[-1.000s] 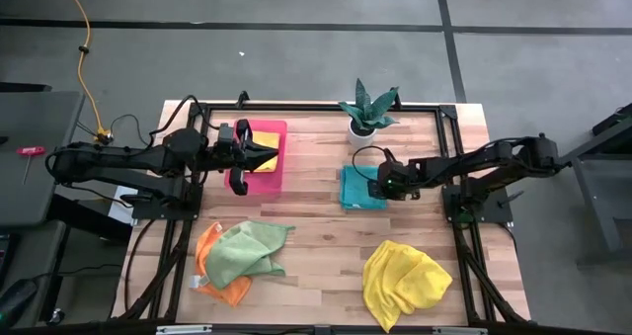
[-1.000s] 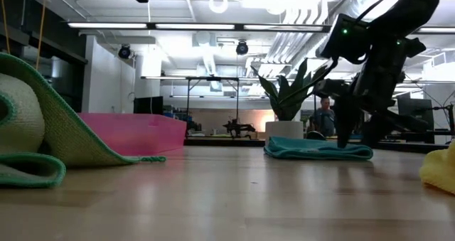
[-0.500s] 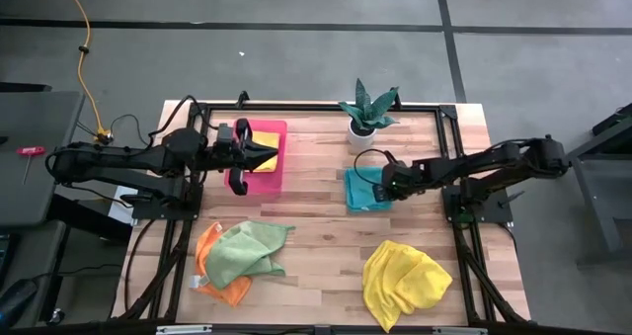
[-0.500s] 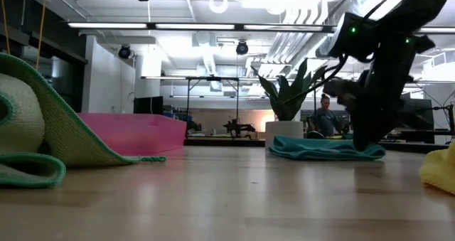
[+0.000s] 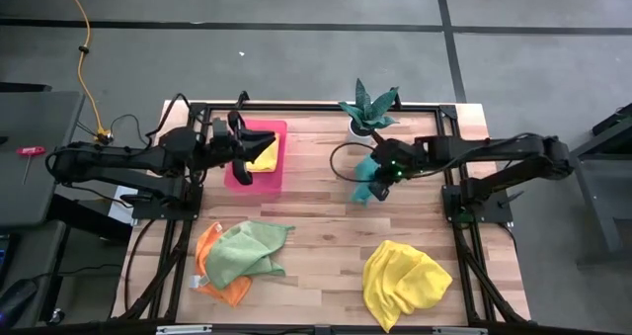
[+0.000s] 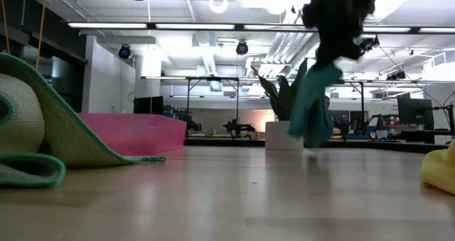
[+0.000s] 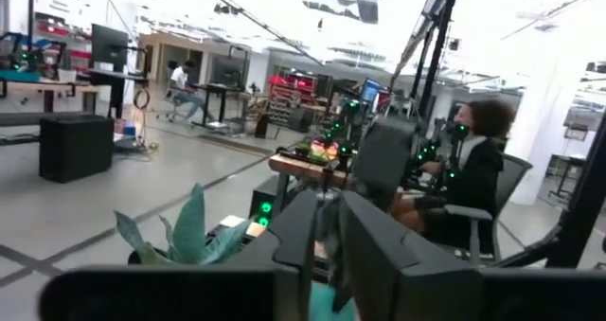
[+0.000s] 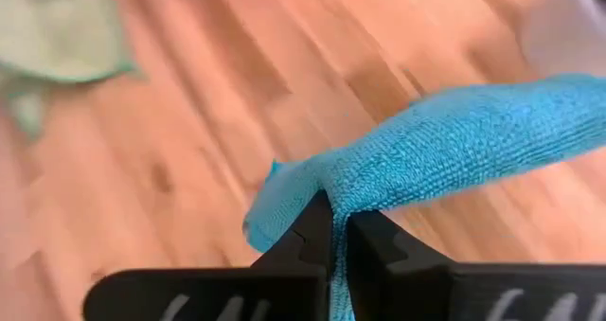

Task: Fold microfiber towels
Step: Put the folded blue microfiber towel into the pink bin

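Observation:
A teal towel (image 5: 365, 177) hangs in a bunch below my right gripper (image 5: 380, 174), which is shut on it above the table's middle, just in front of the potted plant. In the low view the towel (image 6: 313, 113) reaches down to about table level. My left gripper (image 5: 265, 140) hovers over the pink tray (image 5: 252, 181) at the far left, above a yellow towel (image 5: 265, 159) that lies in the tray. A light green towel (image 5: 245, 251) lies crumpled on an orange towel (image 5: 210, 268) at the near left. Another yellow towel (image 5: 403, 279) lies crumpled at the near right. My right gripper pinches a bunched fold of the teal towel (image 8: 333, 196) between its two fingers, which slant down from above. From the hold one band of cloth (image 8: 464, 132) runs off to one side and a corner (image 8: 270, 212) to the other. The towel hangs slack below; whether its lower end (image 6: 311, 143) touches the table I cannot tell.
A spiky plant in a white pot (image 5: 367, 110) stands just beyond my right gripper. Black frame rails (image 5: 296, 106) run along the table's edges. Bare wood lies between the towel heaps at the near middle (image 5: 321, 246). A seated person (image 7: 478, 169) shows beyond the table.
My right gripper has taken hold of the teal towel, which lay flat on the table, and risen with it toward the plant, rolling as it went. The towel has come off the wood and hangs bunched. My left gripper has turned a little over the tray.

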Available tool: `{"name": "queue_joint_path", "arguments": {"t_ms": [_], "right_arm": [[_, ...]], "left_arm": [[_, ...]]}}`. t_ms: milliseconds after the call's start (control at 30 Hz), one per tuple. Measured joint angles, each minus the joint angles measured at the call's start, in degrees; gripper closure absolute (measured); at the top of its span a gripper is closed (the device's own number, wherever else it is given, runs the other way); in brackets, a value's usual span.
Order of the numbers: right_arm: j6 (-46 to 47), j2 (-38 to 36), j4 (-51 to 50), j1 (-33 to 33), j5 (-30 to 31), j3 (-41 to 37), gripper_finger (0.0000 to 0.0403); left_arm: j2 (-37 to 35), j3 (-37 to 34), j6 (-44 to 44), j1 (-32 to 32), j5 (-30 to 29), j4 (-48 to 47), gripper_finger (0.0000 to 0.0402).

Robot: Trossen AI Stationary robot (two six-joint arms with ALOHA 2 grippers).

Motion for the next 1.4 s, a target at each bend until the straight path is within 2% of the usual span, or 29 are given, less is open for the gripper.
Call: {"name": "queue_joint_path", "arguments": {"t_ms": [133,267,367,500,633,833,1067,1400], "right_arm": [[-6.4,1.5,-3.7,2.0,-0.2,7.5,0.0402],[-11.8,4.7,-5.7,4.3,-2.6,13.1,0.0403],[-15.2,8.0,-6.0,6.2,-4.5,16.2,0.0403],[-18.3,12.5,-6.1,8.8,-5.5,19.2,0.0403],[-21.1,17.2,-5.9,11.4,-7.1,21.6,0.0403],[-25.6,23.8,-5.6,14.7,-9.5,25.8,0.0403],[-30.0,30.6,-5.7,16.8,-13.6,31.1,0.0403],[-34.0,34.1,-7.0,16.8,-13.9,37.7,0.0403]], "left_arm": [[1.4,0.5,-2.0,0.4,1.2,-2.9,0.0287],[4.9,5.1,-4.4,1.7,6.4,-10.7,0.0217],[9.1,9.5,-4.7,3.2,12.5,-16.6,0.0171],[15.6,15.5,-4.1,5.5,24.7,-22.4,0.0134],[22.3,19.8,0.3,6.8,35.3,-25.7,0.0127],[30.9,23.0,7.4,7.7,43.5,-27.0,0.0126],[40.3,24.5,8.4,7.9,56.6,-26.8,0.0126],[46.6,24.6,10.7,4.1,61.7,-26.2,0.0126]]}}
